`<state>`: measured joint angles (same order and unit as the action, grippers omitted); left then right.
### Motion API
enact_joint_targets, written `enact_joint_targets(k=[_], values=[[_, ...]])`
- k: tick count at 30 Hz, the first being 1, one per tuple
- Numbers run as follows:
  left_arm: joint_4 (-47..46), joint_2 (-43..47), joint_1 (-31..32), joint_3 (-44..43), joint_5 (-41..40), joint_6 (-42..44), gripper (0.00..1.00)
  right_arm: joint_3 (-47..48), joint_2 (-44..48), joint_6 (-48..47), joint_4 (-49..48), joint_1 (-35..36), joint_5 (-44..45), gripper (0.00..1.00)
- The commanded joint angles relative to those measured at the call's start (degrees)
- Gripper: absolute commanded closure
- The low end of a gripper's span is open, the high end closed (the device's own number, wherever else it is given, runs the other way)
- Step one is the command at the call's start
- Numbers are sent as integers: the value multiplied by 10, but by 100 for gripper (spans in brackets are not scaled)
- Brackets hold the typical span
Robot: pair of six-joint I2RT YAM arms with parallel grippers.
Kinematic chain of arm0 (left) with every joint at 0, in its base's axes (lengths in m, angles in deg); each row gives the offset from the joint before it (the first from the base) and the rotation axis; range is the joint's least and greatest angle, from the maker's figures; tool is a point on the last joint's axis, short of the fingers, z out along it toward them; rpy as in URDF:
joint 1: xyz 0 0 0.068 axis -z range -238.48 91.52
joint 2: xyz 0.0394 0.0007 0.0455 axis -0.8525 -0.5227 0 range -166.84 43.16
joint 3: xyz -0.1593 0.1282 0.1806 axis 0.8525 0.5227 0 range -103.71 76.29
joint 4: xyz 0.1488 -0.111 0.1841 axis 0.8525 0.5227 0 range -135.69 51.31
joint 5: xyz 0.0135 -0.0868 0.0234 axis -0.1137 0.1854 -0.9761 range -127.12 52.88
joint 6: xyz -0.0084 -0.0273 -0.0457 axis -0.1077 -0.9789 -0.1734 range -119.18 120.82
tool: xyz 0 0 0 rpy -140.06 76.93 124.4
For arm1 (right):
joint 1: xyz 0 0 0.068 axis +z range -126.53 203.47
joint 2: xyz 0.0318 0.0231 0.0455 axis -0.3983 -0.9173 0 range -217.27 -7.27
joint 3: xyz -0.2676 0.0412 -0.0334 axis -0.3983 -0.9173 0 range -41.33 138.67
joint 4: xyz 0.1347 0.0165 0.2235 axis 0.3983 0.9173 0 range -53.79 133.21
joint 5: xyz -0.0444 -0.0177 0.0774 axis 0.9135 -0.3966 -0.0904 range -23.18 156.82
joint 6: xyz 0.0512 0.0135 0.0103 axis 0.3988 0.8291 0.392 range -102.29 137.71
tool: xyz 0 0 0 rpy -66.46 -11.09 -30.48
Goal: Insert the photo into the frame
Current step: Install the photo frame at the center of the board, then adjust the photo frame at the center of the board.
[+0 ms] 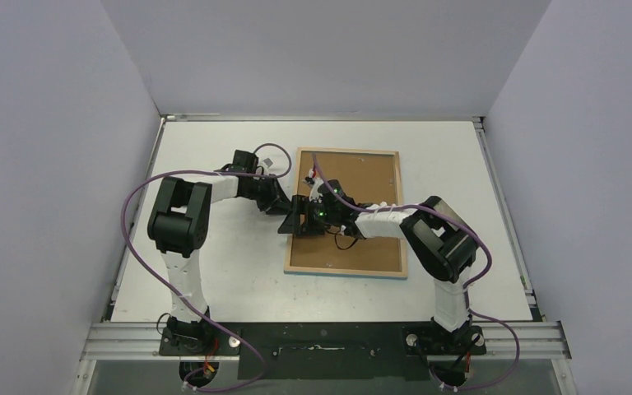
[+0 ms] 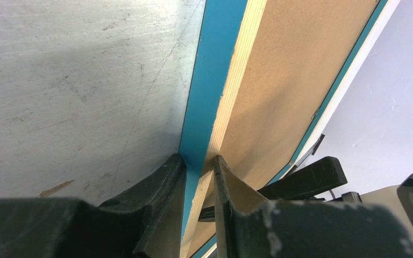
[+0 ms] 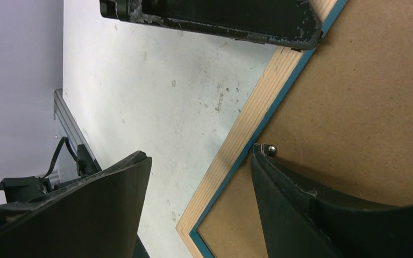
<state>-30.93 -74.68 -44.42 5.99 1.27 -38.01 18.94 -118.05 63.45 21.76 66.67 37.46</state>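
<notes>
Two-arm step: likely opening the frame (image 1: 347,267) | left gripper (image 2: 198,161) pinches its edge | right gripper (image 3: 200,155) gapes beside metal clip (image 3: 269,150) | photo unseen | next: release clip, lift backing board (image 1: 362,181)

Left arm (image 1: 179,220), left half of top view: black boxy joint housings, white link shells. Right arm (image 1: 438,243): same colours. Purple cable (image 1: 126,216) loops beside each arm, starts from black base (image 1: 188,336) at bottom edge. Green lights (image 1: 322,216) glow on wrist near centre. Left claw (image 2: 198,161): black fingers, grey scuffs, chipped paint. Right claw (image 3: 201,156): matte black, broad curved fingers.
</notes>
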Motion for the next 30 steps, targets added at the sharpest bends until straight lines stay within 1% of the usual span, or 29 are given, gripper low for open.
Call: enact_joint_targets(k=[1, 4, 8, 11, 13, 17, 20, 21, 23, 25, 28, 30], values=[[44, -31, 22, 39, -20, -1, 82, -13, 9, -14, -74, 14, 28, 30], [42, -23, 22, 49, -20, 0, 83, -35, 81, -26, -51, -1, 33, 29], [31, -10, 23, 70, -20, -5, 85, -59, 179, -58, 13, -38, 59, 28], [15, 3, 28, 93, -24, -15, 86, -75, 223, -56, 38, -77, 79, 29], [5, 10, 33, 106, -26, -22, 86, -66, 223, -54, 70, -99, 95, 30], [-13, 24, 47, 135, -30, -40, 86, -15, 175, -49, 125, -117, 108, 39], [-26, 45, 52, 153, -32, -50, 86, 12, 140, -14, 125, -118, 124, 44], [-27, 58, 51, 155, -35, -50, 84, 19, 131, -3, 120, -118, 128, 45], [-28, 76, 51, 151, -47, -44, 77, 34, 111, 17, 114, -118, 133, 45], [-27, 86, 50, 138, -54, -35, 68, 49, 90, 23, 114, -117, 139, 45], [-23, 83, 50, 101, -54, -18, 56, 70, 57, 22, 107, -117, 127, 41], [-16, 72, 50, 74, -58, -6, 52, 90, 26, 17, 100, -118, 107, 41]])
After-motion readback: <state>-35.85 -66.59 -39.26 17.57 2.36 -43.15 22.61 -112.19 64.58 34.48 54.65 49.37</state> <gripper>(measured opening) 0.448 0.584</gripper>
